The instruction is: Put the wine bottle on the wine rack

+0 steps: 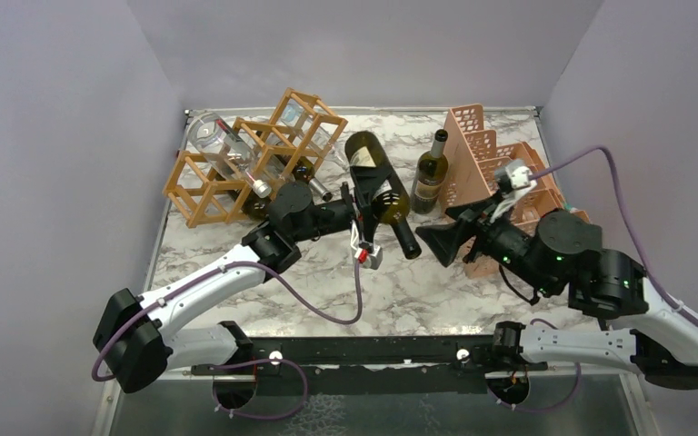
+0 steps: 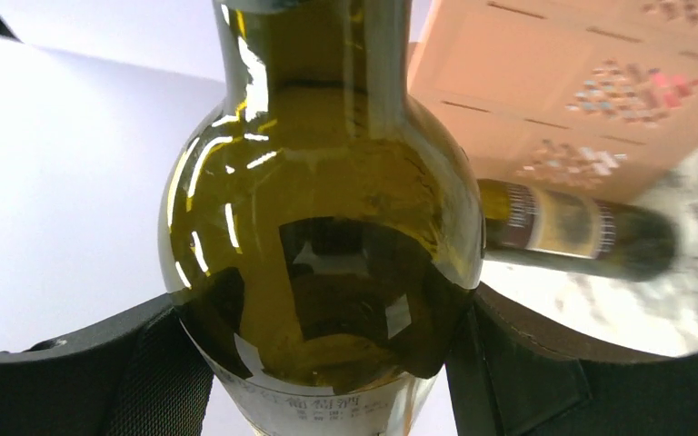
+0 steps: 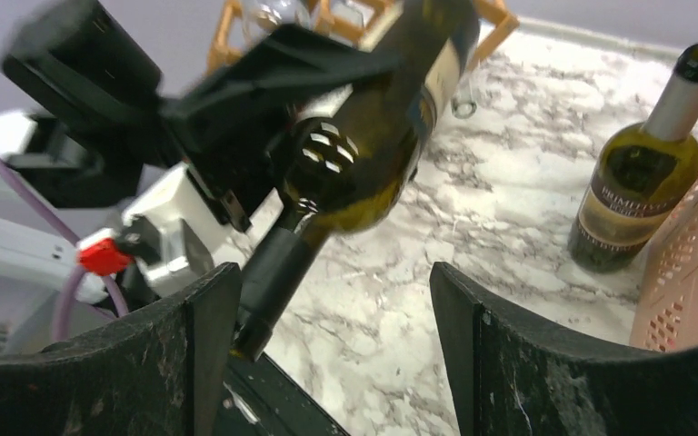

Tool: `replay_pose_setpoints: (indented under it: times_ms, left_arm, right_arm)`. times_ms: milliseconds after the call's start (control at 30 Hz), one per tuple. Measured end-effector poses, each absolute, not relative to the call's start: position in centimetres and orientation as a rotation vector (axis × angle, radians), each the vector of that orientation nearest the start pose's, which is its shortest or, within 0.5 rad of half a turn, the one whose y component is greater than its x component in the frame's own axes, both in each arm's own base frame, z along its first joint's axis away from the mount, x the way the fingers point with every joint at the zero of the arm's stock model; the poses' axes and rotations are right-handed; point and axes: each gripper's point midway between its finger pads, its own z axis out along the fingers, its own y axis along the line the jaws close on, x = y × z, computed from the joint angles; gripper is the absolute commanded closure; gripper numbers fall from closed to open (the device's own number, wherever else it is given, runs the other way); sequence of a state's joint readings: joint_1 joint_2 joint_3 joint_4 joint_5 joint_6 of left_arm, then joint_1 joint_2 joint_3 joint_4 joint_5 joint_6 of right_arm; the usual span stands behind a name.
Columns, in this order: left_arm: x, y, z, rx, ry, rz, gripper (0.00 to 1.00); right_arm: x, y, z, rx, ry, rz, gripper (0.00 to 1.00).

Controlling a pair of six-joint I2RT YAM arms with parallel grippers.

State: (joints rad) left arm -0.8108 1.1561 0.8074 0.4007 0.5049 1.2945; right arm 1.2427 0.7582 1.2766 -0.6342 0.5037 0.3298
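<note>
**Mid-table: bottle in the left grip, rack off to the far left**

Nearest the arm bases, bare marble tabletop (image 1: pixel 436 300). Just beyond, right gripper (image 3: pixel 327 291) with fingers spread wide and holding nothing, its mouth facing the bottle's neck end. It looks like standby, or a possible steadying hand.

Next, left gripper (image 1: pixel 370 202) pinches the dark olive wine bottle (image 1: pixel 368 159) across its body near the shoulder. That hold sits close to the heavy part, so the neck is less likely to lever it loose. Bottle lies roughly level, neck toward the near side, base pointing away. The right wrist view suggests it hangs off the marble. Base-first suits sliding into a cell.

Far left, wine rack (image 1: pixel 236 173) sits askew. Clear glass bottles (image 1: pixel 223 145) already fill some cells, so an open one must be picked.

Right of the held bottle, a second wine bottle (image 1: pixel 430 173) stands upright just beside a pink crate (image 1: pixel 486 150). Both are near any swing path.
</note>
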Motion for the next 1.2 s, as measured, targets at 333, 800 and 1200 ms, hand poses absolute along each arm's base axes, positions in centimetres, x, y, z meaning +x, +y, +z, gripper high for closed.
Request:
replay_pose_setpoints:
  times_ms: [333,800,1200]
  left_arm:
    - [25.1,-34.6,36.6,1.571,0.115,0.273,1.0]
    - [25.0,-35.8,35.5,1.708,-0.043,0.42,1.0]
    - [25.1,-36.7,33.2,1.782,-0.081,0.431,1.0]
  right_arm:
    - [14.8,22.1,36.8,-0.419,1.812,0.713,0.22]
    - [15.5,24.1,31.1,-0.366,2.022,0.603,0.44]
    - [15.9,24.5,27.0,-0.328,2.14,0.491,0.51]
